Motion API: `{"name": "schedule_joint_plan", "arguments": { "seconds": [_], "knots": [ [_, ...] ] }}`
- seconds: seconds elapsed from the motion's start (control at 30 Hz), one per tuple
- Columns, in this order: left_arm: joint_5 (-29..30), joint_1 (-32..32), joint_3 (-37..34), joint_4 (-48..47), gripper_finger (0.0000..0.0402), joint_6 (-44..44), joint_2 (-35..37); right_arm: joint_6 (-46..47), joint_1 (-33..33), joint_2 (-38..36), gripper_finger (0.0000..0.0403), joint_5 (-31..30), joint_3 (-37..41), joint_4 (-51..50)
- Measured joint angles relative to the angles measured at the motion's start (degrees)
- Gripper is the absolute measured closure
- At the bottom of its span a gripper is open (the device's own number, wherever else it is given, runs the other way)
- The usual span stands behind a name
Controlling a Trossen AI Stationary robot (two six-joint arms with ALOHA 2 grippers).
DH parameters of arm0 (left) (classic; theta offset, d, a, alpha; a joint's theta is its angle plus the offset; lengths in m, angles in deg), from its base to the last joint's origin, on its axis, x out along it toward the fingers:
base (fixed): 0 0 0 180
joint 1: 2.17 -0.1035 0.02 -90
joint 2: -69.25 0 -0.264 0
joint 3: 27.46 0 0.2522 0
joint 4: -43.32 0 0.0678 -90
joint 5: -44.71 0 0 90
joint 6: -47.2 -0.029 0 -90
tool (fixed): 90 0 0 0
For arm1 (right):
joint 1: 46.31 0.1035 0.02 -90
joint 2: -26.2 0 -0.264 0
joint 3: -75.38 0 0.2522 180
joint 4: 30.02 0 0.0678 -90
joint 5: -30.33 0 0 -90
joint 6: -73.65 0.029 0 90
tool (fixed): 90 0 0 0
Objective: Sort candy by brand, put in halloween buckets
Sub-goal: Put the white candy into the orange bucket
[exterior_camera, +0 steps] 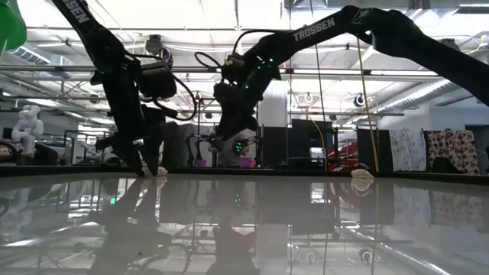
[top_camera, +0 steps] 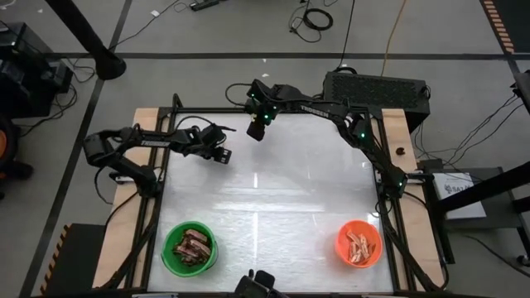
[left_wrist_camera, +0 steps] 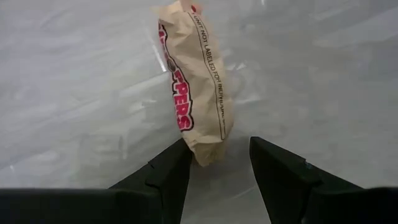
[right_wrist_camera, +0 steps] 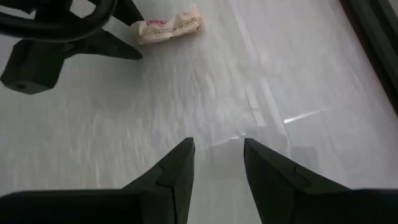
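Observation:
A pale tan wrapped candy [left_wrist_camera: 196,81] with red lettering lies flat on the white table, toward the far left. My left gripper [left_wrist_camera: 219,142] is open and low over it, a finger on each side of the candy's near end. My right gripper [right_wrist_camera: 219,142] is open and holds nothing. It hovers near the far edge [top_camera: 257,131] and sees the same candy [right_wrist_camera: 169,25] ahead. The green bucket [top_camera: 170,263] stands at the near left and holds dark reddish-brown candies. The orange bucket [top_camera: 341,248] stands at the near right and holds pale candies. My left gripper comes at the candy slanting down and along its length. The near end of the wrapper [left_wrist_camera: 208,152] sits in the gap, close against one finger [left_wrist_camera: 177,165]. I cannot tell whether that finger touches it. The candy lies flat on the table.
Bare white table spreads between the grippers and the two buckets. A black frame rail [top_camera: 166,178] and wooden side strips border the table. A small pale object [exterior_camera: 361,177] sits toward the far right in the low view. Cables and a black box [top_camera: 377,87] lie beyond the far edge.

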State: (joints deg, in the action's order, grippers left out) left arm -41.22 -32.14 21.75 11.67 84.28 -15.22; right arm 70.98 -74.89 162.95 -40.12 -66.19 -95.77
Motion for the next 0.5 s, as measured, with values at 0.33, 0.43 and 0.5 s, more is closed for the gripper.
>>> {"name": "schedule_joint_plan", "arguments": {
  "seconds": [0.33, 0.43, 0.5],
  "knots": [
    [2.23, 0.02, -0.12, 1.02, 0.0276, -0.21, -1.2, -0.09, -0.24, 0.0, 0.027, 0.05, 0.0, -1.56],
    [3.26, 0.1, -0.23, 2.05, 0.0343, -0.39, -1.29, -0.1, -0.23, 0.0, 0.027, 0.05, 0.0, -3.89],
    [3.45, 0.63, -0.24, 3.23, 0.0383, -0.61, -1.02, -0.35, -0.22, 0.0, 0.027, 0.07, 0.0, -6.39]
  ]
}}
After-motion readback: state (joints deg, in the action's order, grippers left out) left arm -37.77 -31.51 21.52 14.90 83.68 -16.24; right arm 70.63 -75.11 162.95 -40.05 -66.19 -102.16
